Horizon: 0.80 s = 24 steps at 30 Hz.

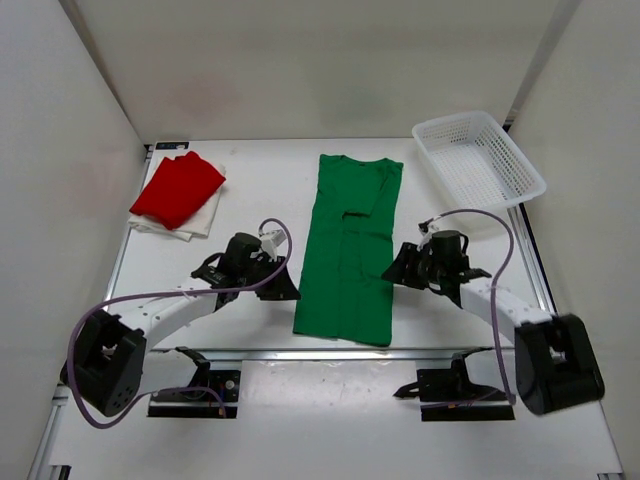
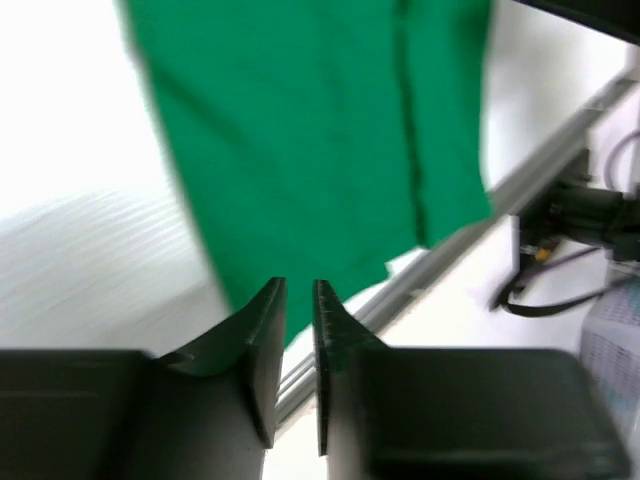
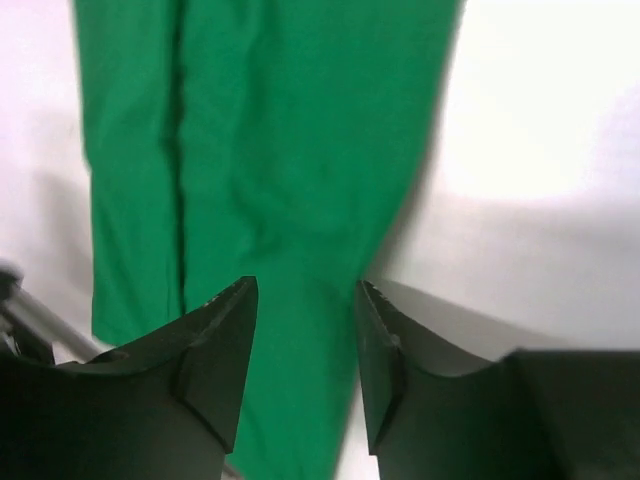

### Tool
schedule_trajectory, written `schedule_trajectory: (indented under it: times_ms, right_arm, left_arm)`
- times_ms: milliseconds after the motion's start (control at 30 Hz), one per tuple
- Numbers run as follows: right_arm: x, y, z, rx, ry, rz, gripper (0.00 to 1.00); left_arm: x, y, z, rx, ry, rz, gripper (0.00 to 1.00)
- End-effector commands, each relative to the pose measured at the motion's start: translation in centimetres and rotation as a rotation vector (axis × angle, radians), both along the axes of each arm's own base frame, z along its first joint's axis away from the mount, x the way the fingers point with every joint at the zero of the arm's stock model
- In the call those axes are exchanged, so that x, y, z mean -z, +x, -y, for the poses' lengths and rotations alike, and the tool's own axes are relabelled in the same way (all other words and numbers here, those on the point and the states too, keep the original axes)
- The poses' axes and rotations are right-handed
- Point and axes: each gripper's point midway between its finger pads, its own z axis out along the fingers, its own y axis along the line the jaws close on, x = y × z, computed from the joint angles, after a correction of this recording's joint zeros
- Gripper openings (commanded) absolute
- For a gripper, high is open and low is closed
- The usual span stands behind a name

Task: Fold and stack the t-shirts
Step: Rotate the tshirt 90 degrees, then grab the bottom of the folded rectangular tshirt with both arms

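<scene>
Lying lengthwise on the tabletop [image 1: 260, 190], the green t-shirt [image 1: 348, 255] runs near-to-far between the arms; the left tool [image 2: 298, 290], jaws narrowly apart and empty, flanks its left hem corner, the right tool [image 3: 305, 290], wider apart and empty, its right edge.

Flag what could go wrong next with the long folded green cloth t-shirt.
1. The green cloth t-shirt has its near hem right by the metal edge rail; a low grab there may strike the rail.
2. The left gripper has its jaws barely apart, so it may catch only the top layer.
</scene>
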Motion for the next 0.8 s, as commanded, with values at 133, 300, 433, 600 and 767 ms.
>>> schedule_trajectory:
  times_ms: [133,300,433,600,767]
  right_arm:
    - [0.8,-7.8,0.9,0.014,-0.014,-0.077,0.36]
    - [2.4,-12.4,0.4,0.059,0.007,-0.151,0.36]
    - [3.1,-14.8,0.0,0.038,-0.039,-0.193,0.37]
    - [3.8,-15.7,-0.8,0.005,-0.012,-0.247,0.26]
    - [3.3,-15.3,-0.3,0.022,-0.029,-0.222,0.2]
  left_arm:
    - [3.5,-1.6,-4.1,-0.044,0.216,-0.015,0.4]
    - [5.5,-3.8,-3.5,0.007,0.228,-0.079,0.47]
    - [5.7,-4.4,-3.0,0.009,0.182,-0.094,0.49]
    - [5.8,-5.4,-1.4,0.058,0.149,-0.126,0.53]
    - [6.4,-6.5,-0.4,0.08,0.12,-0.171,0.56]
